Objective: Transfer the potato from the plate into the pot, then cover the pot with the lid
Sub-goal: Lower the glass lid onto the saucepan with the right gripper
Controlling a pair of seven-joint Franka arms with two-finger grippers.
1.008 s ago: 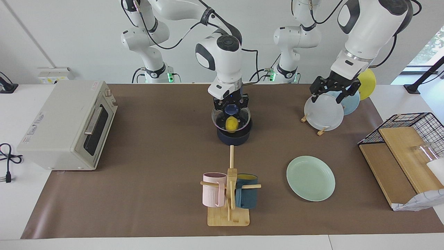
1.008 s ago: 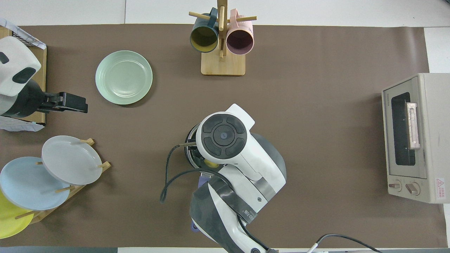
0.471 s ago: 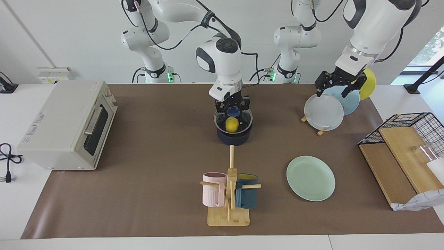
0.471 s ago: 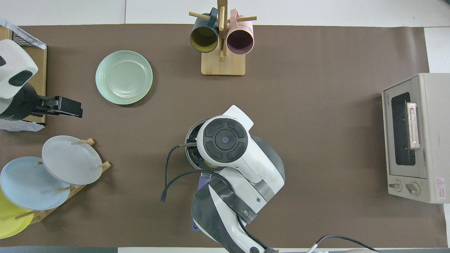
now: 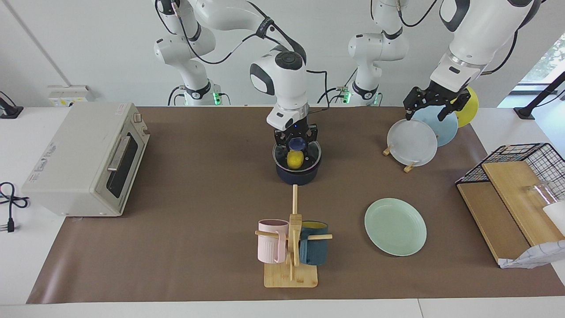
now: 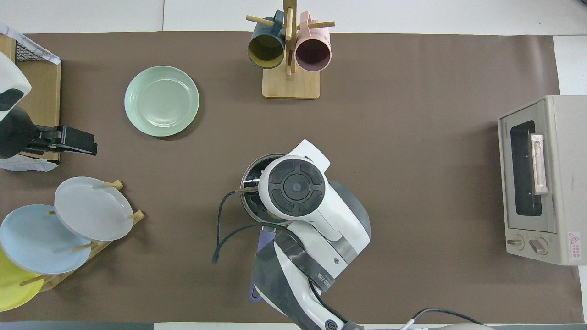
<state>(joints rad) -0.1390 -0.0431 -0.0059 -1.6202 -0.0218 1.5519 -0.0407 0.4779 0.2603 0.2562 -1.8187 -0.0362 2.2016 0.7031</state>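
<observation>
My right gripper (image 5: 296, 138) is shut on the blue knob of the clear glass lid (image 5: 309, 152), which lies level at the rim of the dark navy pot (image 5: 296, 176). The yellow potato (image 5: 295, 160) shows through the glass, inside the pot. In the overhead view the right arm covers most of the pot; only the lid's metal rim (image 6: 250, 170) and the pot's blue handle (image 6: 262, 238) show. The mint-green plate (image 5: 395, 226) (image 6: 161, 101) lies bare, farther from the robots, toward the left arm's end. My left gripper (image 5: 426, 112) (image 6: 89, 145) hangs open over the racked plates, holding nothing.
A toaster oven (image 5: 84, 159) stands at the right arm's end. A wooden mug tree (image 5: 291, 247) with two mugs stands farther from the robots than the pot. A rack of upright plates (image 5: 412, 142) and a wire basket with wooden boards (image 5: 516, 176) are at the left arm's end.
My right gripper has lowered the lid down to the pot's rim. The left gripper has risen and drawn back toward its own end of the table, still open.
</observation>
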